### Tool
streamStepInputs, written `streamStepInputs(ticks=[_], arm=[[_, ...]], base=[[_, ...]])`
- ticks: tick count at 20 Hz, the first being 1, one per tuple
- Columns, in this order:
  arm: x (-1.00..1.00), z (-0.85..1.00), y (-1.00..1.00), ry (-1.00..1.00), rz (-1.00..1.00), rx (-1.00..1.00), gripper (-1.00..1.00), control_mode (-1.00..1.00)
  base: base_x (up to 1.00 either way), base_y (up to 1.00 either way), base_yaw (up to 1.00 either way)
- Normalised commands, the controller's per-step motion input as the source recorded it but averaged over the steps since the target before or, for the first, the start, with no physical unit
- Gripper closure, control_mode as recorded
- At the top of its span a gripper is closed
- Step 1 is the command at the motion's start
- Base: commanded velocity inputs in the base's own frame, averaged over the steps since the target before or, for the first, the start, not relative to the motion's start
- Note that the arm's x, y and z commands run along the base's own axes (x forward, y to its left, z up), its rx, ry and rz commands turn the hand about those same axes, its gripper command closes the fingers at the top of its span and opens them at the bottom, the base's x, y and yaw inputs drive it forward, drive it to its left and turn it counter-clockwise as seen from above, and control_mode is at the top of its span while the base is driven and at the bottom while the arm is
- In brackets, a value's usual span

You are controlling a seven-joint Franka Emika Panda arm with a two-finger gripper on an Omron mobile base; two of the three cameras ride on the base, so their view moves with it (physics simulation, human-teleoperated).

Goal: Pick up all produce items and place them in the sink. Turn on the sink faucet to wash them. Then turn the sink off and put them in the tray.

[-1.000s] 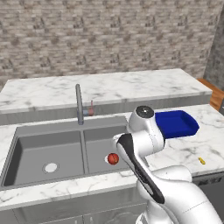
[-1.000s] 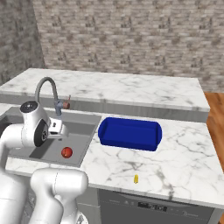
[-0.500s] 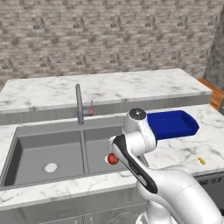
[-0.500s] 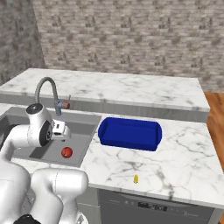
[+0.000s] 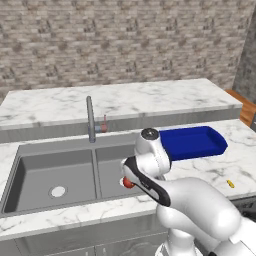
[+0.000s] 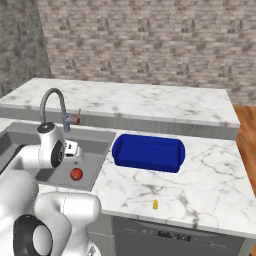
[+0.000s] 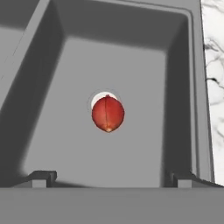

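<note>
Kitchen setting. A grey-brown brick wall (image 5: 125, 40) rises behind a white marble worktop (image 6: 210, 185) with grey veining; a raised marble ledge (image 5: 120, 100) runs along the worktop's rear edge. Wooden floor (image 6: 245, 125) shows beyond the worktop's right end. A dishwasher front (image 6: 175, 235) sits below the front edge. Lighting is even.

Count: 1 red fruit (image 7: 108, 113) in the sink (image 5: 40, 172), which has 2 basins; 1 faucet (image 6: 52, 102) behind sink; 1 blue tray (image 6: 147, 152) right of sink; 1 small yellow item (image 6: 155, 204) right of sink.
</note>
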Motion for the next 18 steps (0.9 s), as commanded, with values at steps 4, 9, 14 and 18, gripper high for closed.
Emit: streamStepInputs(ticks=[4,9,14,18], arm=[[0.23,-0.28,0.05,0.05,0.00,0.00,-1.00,-1.00],[0.21,-0.27,0.03,0.05,0.00,0.00,-1.00,-1.00],[0.25,-0.25,0.03,0.04,0.00,0.00,-1.00,-1.00],[0.27,-0.23,0.05,0.05,0.00,0.00,-1.00,-1.00]], base=[[0.00,0.00,0.00],[0.00,0.00,0.00],[0.00,0.00,0.00],[0.00,0.00,0.00]])
